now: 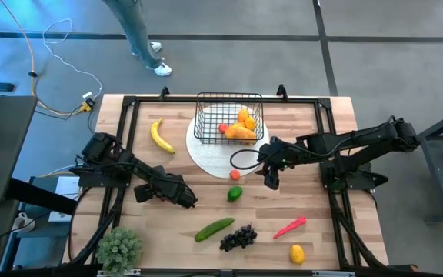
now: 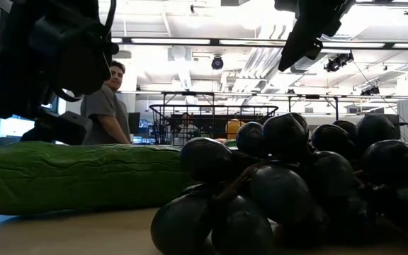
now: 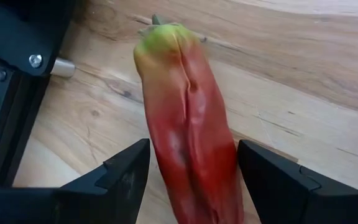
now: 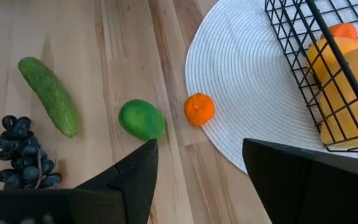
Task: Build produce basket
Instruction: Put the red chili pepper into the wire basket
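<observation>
The black wire basket (image 1: 229,115) stands on a white round plate (image 1: 210,154) at the far middle, with orange-yellow fruit (image 1: 241,131) inside. My left gripper (image 1: 188,198) is low over the table's left middle. Its fingers stand on either side of a red pepper with a green-yellow stem end (image 3: 188,118) lying on the wood; the high view hides this pepper under the gripper. My right gripper (image 1: 271,180) is open and empty, raised beside the plate's near right rim (image 4: 201,149). Banana (image 1: 160,135), lime (image 1: 234,193) and small orange (image 1: 236,175) lie on the table. My left gripper has its two fingers (image 3: 126,177) close along the red pepper's long sides (image 3: 166,155), near its lower half, coming slanted along the pepper. I cannot tell whether the fingers touch it. The pepper's stem end (image 3: 160,28) lies on the table.
A cucumber (image 1: 214,229), dark grapes (image 1: 238,237), a red chili (image 1: 289,226) and a yellow fruit (image 1: 297,253) lie near the front edge. A potted plant (image 1: 119,248) stands at the near left corner. A person (image 2: 108,106) stands beyond the table's far edge.
</observation>
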`<action>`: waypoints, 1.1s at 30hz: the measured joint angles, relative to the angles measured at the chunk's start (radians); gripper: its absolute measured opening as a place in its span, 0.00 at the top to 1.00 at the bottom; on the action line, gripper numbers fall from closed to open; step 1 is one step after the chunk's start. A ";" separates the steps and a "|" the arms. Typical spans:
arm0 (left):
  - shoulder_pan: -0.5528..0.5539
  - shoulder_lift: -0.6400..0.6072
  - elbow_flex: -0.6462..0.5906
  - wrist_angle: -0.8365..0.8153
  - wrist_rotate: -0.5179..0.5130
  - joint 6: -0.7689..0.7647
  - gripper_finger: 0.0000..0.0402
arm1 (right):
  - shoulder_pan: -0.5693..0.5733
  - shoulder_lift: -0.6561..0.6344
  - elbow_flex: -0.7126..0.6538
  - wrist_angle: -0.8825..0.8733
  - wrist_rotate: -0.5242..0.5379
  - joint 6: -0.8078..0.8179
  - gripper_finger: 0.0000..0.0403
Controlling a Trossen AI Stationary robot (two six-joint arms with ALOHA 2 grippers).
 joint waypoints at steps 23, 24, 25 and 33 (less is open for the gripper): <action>-0.013 -0.053 -0.002 0.021 -0.039 0.106 0.87 | 0.000 0.000 0.000 -0.002 0.032 -0.006 0.46; -0.017 -0.068 -0.001 0.020 -0.050 0.107 0.87 | 0.000 0.000 0.000 -0.002 0.040 -0.002 0.46; -0.023 -0.084 0.001 0.022 -0.062 0.115 0.87 | 0.000 0.000 0.000 -0.001 0.045 -0.002 0.46; -0.058 -0.222 0.037 0.036 -0.277 0.146 0.87 | -0.002 0.000 0.000 0.008 0.099 0.058 0.46</action>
